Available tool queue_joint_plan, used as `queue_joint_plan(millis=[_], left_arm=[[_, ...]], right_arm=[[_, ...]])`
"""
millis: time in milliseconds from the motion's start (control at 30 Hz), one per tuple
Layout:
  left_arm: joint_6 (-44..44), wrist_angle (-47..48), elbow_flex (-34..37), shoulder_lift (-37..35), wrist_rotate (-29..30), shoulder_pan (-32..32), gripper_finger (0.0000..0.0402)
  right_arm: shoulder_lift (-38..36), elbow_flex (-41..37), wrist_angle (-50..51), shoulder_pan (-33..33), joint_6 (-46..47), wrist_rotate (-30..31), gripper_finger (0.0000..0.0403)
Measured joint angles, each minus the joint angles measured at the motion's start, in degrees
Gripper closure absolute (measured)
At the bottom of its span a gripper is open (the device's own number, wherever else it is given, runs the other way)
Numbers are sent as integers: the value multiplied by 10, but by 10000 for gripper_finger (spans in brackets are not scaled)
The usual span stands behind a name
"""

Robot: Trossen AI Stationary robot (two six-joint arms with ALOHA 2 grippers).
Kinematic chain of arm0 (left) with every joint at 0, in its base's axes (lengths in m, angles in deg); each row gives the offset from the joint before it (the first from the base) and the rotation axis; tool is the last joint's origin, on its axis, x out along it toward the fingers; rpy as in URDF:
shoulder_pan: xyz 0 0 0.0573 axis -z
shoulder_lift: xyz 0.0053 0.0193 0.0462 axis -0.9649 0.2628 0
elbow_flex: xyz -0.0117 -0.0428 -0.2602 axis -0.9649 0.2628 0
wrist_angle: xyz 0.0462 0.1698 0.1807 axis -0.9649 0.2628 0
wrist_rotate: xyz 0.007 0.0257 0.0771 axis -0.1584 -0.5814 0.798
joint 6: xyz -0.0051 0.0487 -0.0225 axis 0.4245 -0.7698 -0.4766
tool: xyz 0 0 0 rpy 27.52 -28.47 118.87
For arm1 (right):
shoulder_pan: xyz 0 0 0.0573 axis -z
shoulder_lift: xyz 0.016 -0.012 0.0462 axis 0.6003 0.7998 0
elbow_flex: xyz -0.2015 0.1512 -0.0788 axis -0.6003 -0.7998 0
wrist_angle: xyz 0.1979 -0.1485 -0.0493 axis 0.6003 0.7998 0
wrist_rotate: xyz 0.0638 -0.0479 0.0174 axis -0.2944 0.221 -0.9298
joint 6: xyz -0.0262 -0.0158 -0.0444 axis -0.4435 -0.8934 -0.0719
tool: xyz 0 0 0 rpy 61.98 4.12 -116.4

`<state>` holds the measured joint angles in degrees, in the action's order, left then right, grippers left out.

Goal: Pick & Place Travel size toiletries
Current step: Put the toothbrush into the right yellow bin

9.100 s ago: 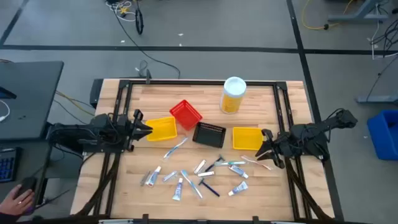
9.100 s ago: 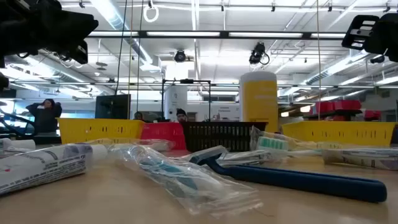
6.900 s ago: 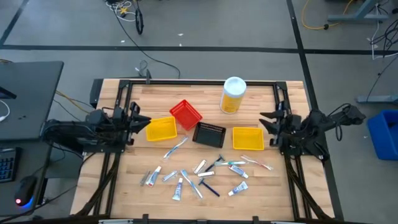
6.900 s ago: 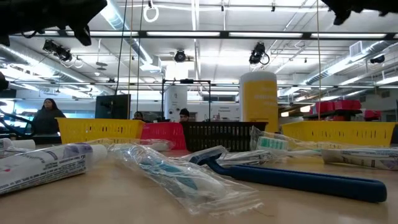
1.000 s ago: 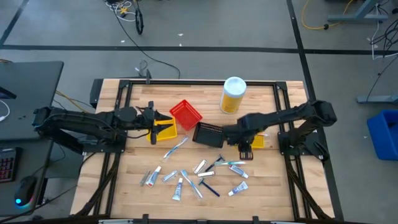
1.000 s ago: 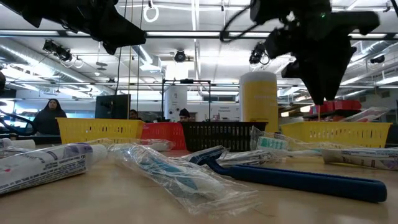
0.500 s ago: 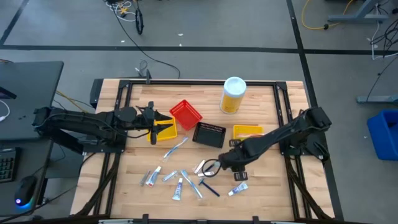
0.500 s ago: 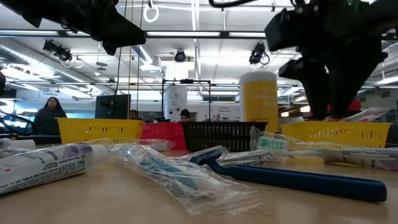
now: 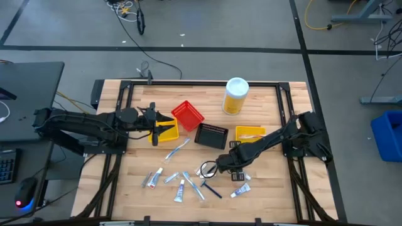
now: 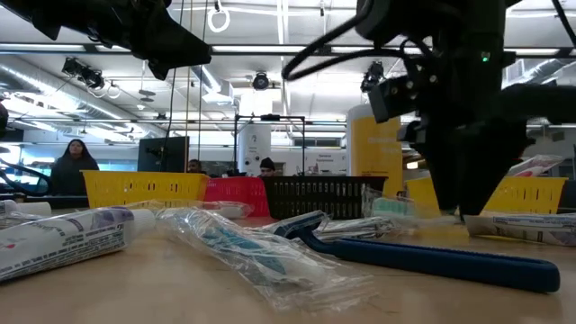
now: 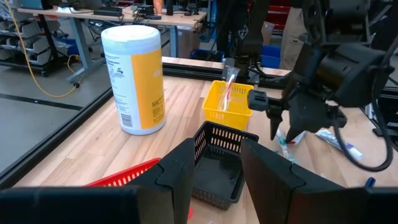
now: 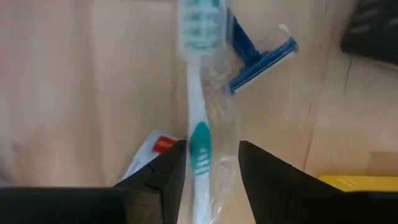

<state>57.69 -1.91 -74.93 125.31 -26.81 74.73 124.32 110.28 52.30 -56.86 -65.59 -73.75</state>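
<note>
Over the wooden table (image 9: pixel 295 194): both arms out, the right one low over the scattered toiletries.

At the left, the left gripper (image 9: pixel 164 124) hovers above the left yellow bin (image 9: pixel 164 132), its fingers (image 11: pixel 177 171) parted with nothing between them. Centre, a red bin (image 9: pixel 187 114) and a black basket (image 9: pixel 210 134) sit side by side, a yellow bottle (image 9: pixel 235 95) behind them. Nearer the front edge lie tubes (image 9: pixel 180 191), a blue razor (image 12: pixel 258 56) and wrapped toothbrushes. At the right, the right gripper (image 9: pixel 217 168) points down among these, fingers (image 12: pixel 165 177) spread either side of a wrapped toothbrush (image 12: pixel 200 106), not closed on it. The right yellow bin (image 9: pixel 250 133) holds one slim item.
</note>
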Motion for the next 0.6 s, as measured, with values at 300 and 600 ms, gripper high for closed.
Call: queue_joint_plan(millis=[300,600], left_arm=[[0,0,0,0,0,0,263],[0,0,0,0,0,0,263]], right_arm=[[13,0,-1,5,0,-5,278],[13,0,1,5,-5,-8,350]])
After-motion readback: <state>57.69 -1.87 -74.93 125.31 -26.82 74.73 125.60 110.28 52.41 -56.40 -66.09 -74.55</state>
